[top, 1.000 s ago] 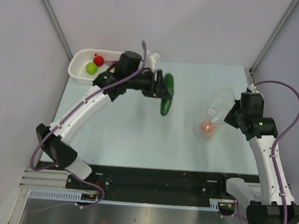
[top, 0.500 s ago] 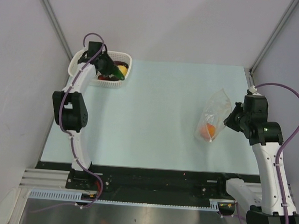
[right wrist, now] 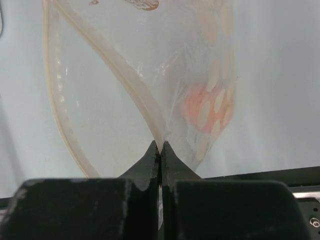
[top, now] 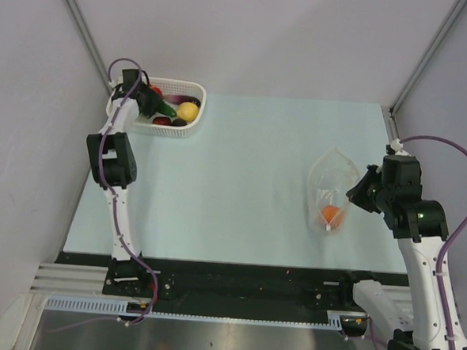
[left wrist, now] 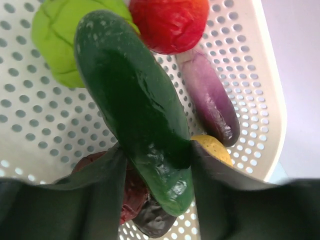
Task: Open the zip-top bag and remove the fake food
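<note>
The clear zip-top bag (top: 332, 181) lies at the table's right, mouth pointing away and gaping. My right gripper (right wrist: 161, 146) is shut on the bag's edge by the zip strip (right wrist: 127, 75); from above the right gripper (top: 353, 195) sits at the bag's right side. One orange piece of fake food (top: 331, 214) shows through the plastic, blurred as the orange piece (right wrist: 207, 107) at the wrist. My left gripper (left wrist: 155, 150) is shut on a dark green cucumber (left wrist: 130, 100), held over the white basket (left wrist: 30, 135). The left gripper (top: 148, 102) is at the far left.
The white mesh basket (top: 198, 100) stands at the back left corner. In it lie a lime green piece (left wrist: 60, 40), a red one (left wrist: 170, 20), a purple one (left wrist: 210, 100), a yellow one (left wrist: 212, 147) and a dark red one (left wrist: 132, 195). Grey walls flank the table.
The left arm swung from mid-table to the basket, carrying the dark green cucumber. The right gripper shifted slightly nearer with the bag, whose mouth now gapes rounder.
</note>
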